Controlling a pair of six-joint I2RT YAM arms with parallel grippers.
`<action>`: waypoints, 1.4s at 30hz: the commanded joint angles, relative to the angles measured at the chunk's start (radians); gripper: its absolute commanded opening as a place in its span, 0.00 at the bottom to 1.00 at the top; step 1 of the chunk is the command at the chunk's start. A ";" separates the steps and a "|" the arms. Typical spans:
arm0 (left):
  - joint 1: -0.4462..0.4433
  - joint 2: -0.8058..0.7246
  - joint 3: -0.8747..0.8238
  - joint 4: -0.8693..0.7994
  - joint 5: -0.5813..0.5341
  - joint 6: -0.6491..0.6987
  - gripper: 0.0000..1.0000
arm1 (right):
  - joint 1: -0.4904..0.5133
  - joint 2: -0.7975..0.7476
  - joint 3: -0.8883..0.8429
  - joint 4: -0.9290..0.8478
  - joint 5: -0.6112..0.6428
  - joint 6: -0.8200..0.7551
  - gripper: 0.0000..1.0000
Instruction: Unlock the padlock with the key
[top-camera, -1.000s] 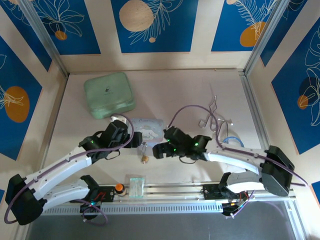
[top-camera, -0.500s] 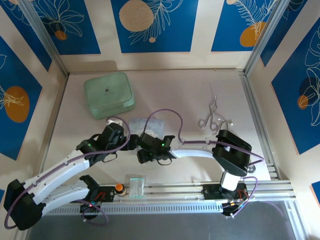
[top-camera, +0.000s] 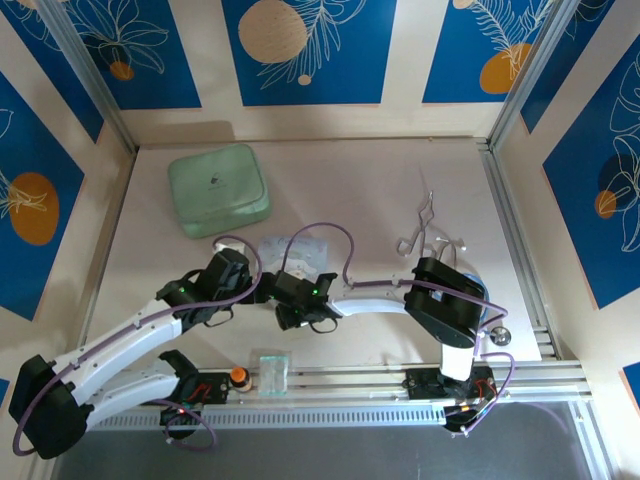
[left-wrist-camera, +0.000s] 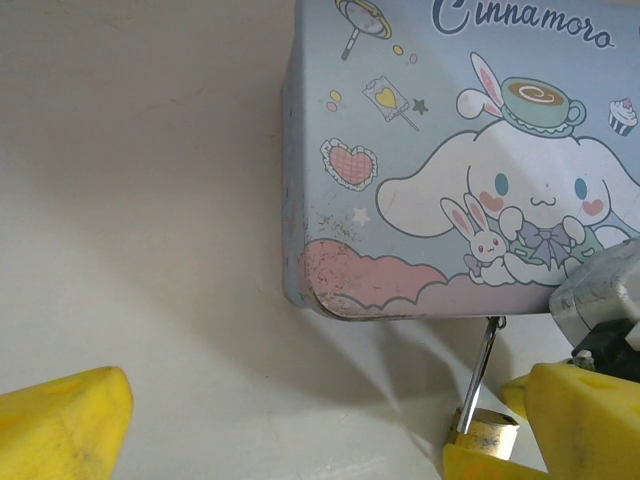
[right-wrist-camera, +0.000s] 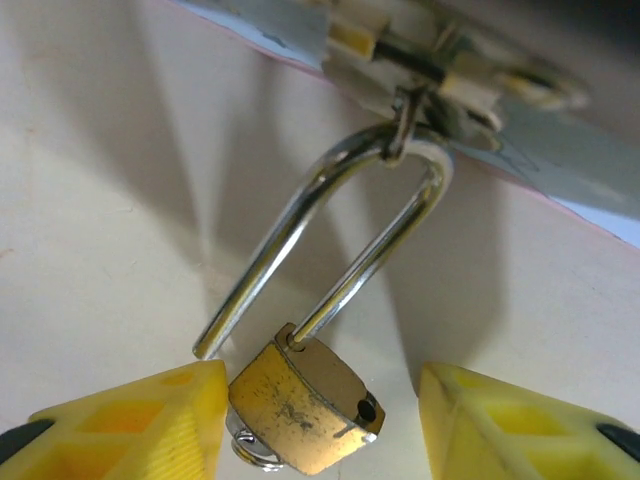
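The right gripper (right-wrist-camera: 320, 425) has its jaws part-way closed around the padlock (right-wrist-camera: 305, 405). The pad on the view's left (right-wrist-camera: 130, 425) touches the brass body. The other pad stands clear of it, with a strip of table (right-wrist-camera: 100, 200) showing between, so nothing is clamped. The shackle (right-wrist-camera: 330, 230) runs from the body to the hasp (right-wrist-camera: 410, 100) on the edge of the tin (left-wrist-camera: 450, 150). One leg sits in the body and the other ends free just beside it. The left gripper (left-wrist-camera: 325, 420) is spread to its widest and holds nothing. It hangs near the tin's corner, with the padlock at the lower right of its view.

A second ago the right arm reached in from the right with its jaws wider. Its gripper was just beside the padlock, which lay in plain sight below the tin in the top view. Now that arm is folded, and its gripper has shifted left, over the padlock. The left arm has barely moved. The green case (top-camera: 218, 190) and the scissors (top-camera: 425, 225) lie where they did.

In the top view the right gripper now covers the padlock. A thin silver ring (right-wrist-camera: 250, 452) shows under the body, partly hidden by it; I cannot tell whether the key hangs on it. In the left wrist view, yellow pads crowd the padlock at the bottom right, cut off. I cannot tell which gripper each belongs to.
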 joint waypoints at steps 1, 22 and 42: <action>0.011 -0.005 -0.009 0.003 -0.026 -0.011 1.00 | 0.007 0.015 -0.012 0.010 -0.026 0.029 0.46; 0.002 0.078 0.124 -0.014 0.038 0.243 1.00 | -0.096 -0.209 -0.314 0.181 -0.164 0.094 0.17; -0.221 0.543 0.369 -0.035 -0.135 0.743 0.87 | -0.328 -0.376 -0.658 0.531 -0.411 0.188 0.10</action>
